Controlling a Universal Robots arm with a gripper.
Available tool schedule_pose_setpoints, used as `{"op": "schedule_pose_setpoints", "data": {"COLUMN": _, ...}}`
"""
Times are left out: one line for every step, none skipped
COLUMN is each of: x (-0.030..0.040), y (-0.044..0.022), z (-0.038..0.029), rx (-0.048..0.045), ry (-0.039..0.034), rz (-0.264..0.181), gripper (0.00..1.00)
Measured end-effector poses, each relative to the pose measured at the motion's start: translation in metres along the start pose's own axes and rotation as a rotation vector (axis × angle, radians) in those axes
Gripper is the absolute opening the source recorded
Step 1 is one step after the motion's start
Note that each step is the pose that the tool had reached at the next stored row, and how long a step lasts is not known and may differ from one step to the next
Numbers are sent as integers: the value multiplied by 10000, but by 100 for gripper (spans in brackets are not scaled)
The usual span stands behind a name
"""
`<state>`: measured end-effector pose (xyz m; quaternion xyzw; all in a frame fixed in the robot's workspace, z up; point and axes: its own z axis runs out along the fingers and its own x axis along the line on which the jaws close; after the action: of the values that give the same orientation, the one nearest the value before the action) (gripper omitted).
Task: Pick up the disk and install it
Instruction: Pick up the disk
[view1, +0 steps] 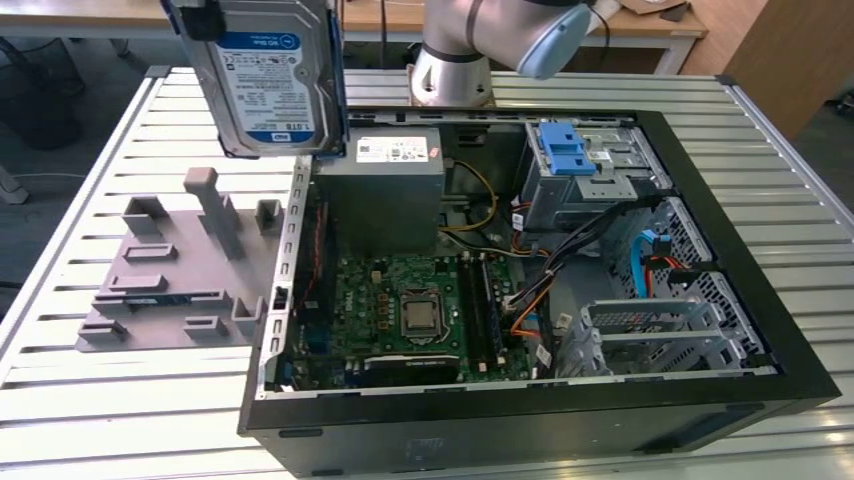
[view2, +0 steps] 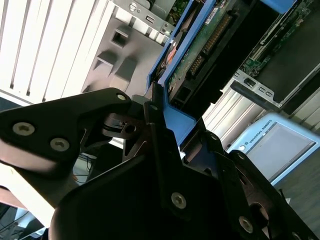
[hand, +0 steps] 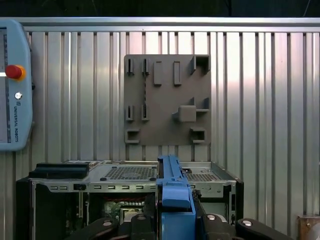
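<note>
One disk aloft, gripped

Gripper (view2: 165, 117) is clamping the disk (view1: 274, 85) by its blue rails, fingers closed on it. Disk is hanging long axis upright above the computer case (view1: 467, 420) wall at the exterior view's left. Drive cage (view1: 587, 160) is lying well apart, toward the exterior view's right.

I see the open case (view1: 534, 430) lying on the table (view1: 80, 400), the fixture plate (view1: 174, 270) just beside it at the exterior view's left. Inside, the metal box (view1: 387, 190) is left of the drive cage (view1: 587, 165) (same view), the motherboard (view1: 400, 300) before both. Above the case wall nearest the plate hangs the disk (view1: 274, 85)
</note>
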<state>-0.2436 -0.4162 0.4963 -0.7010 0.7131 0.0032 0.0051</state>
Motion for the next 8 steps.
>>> {"op": "schedule_pose_setpoints", "data": {"x": 11, "y": -15, "z": 0, "rx": -1, "ry": 0, "rz": 0, "gripper": 36}}
{"op": "schedule_pose_setpoints", "data": {"x": 23, "y": -29, "z": 0, "rx": -2, "ry": 0, "rz": 0, "gripper": 36}}
{"op": "schedule_pose_setpoints", "data": {"x": 35, "y": -43, "z": 0, "rx": -2, "ry": -1, "rz": 0, "gripper": 36}}
{"op": "schedule_pose_setpoints", "data": {"x": 47, "y": -56, "z": 0, "rx": -3, "ry": 0, "rz": 1, "gripper": 36}}
{"op": "schedule_pose_setpoints", "data": {"x": 60, "y": -70, "z": -1, "rx": -4, "ry": 1, "rz": 1, "gripper": 36}}
{"op": "schedule_pose_setpoints", "data": {"x": 73, "y": -82, "z": -1, "rx": -4, "ry": 0, "rz": 0, "gripper": 36}}
{"op": "schedule_pose_setpoints", "data": {"x": 87, "y": -96, "z": 0, "rx": -4, "ry": -1, "rz": 0, "gripper": 36}}
{"op": "schedule_pose_setpoints", "data": {"x": 100, "y": -109, "z": -1, "rx": -4, "ry": 0, "rz": 0, "gripper": 36}}
